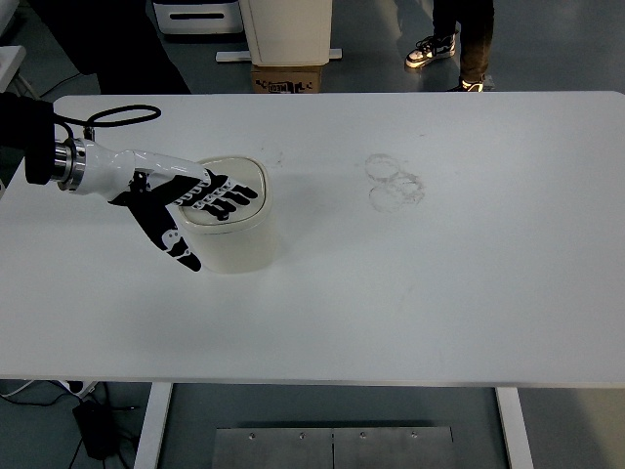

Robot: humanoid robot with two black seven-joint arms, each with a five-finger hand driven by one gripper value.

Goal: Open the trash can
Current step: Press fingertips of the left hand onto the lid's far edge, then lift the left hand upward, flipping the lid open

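Observation:
A small cream trash can (pixel 237 239) with a rounded square lid (pixel 244 176) stands on the white table (pixel 410 274), left of centre. My left hand (pixel 200 200), white with black finger segments, comes in from the left edge and lies over the lid. Its fingers (pixel 229 200) are stretched flat across the lid's top, and the thumb (pixel 176 244) hangs down along the can's left side. The hand grasps nothing. The lid looks closed. No right arm shows.
Faint ring marks (pixel 395 181) stain the table right of the can. Beyond the far edge are a cardboard box (pixel 288 76), a white cabinet (pixel 288 29) and a person's legs and shoes (pixel 449 49). A black cable (pixel 122 115) loops near my left wrist.

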